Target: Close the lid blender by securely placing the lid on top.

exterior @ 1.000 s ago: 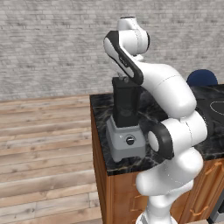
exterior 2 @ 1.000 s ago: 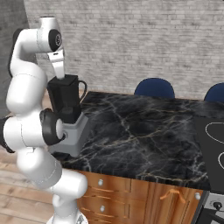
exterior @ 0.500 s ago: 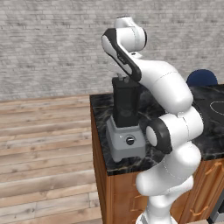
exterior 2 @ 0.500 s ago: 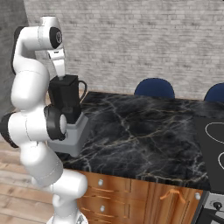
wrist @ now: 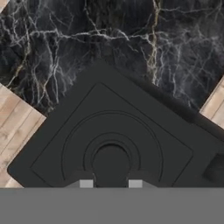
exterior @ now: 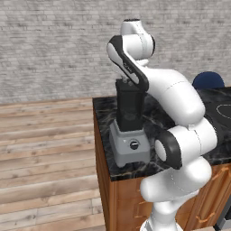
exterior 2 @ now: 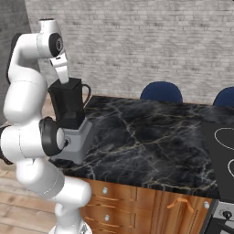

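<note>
Hand view: lid [wrist: 109,144] atop blender [exterior: 130,126]

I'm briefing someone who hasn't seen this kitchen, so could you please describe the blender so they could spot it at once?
Find the black marble counter on wooden cabinets before the brick wall. At its corner nearest the wood floor stands the blender, beneath the arm's end effector. It is the one appliance standing there: a tall black jar on a light grey base with one round dark knob.

Even, soft rendered light; slight blur.
</note>
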### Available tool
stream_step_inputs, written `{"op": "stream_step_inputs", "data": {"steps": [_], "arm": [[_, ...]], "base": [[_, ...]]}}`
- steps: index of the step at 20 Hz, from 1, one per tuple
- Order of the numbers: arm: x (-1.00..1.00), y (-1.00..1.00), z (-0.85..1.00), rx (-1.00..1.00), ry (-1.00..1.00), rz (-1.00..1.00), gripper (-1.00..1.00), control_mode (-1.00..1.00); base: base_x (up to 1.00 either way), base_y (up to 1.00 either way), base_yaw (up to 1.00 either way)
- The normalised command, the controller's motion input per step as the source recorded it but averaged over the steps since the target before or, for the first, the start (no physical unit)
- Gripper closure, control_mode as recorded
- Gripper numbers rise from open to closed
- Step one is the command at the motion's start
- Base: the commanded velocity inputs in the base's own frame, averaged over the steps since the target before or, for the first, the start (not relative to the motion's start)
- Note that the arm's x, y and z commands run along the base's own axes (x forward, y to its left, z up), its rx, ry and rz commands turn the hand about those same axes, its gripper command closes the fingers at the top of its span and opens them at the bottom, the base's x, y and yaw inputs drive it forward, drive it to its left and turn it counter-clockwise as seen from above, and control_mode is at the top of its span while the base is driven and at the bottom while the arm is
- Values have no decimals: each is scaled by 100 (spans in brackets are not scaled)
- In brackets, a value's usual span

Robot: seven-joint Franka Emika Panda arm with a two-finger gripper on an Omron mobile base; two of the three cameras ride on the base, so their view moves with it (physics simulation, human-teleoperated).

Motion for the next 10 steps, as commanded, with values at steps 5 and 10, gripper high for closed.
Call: {"op": "stream_step_inputs", "data": {"steps": [5, 10], "arm": [[0, 0, -38, 2, -13, 1, 100, -100], [0, 8, -33, 0, 0, 0, -100, -100]], "base": [[0, 0, 0], [0, 0, 0]]}}
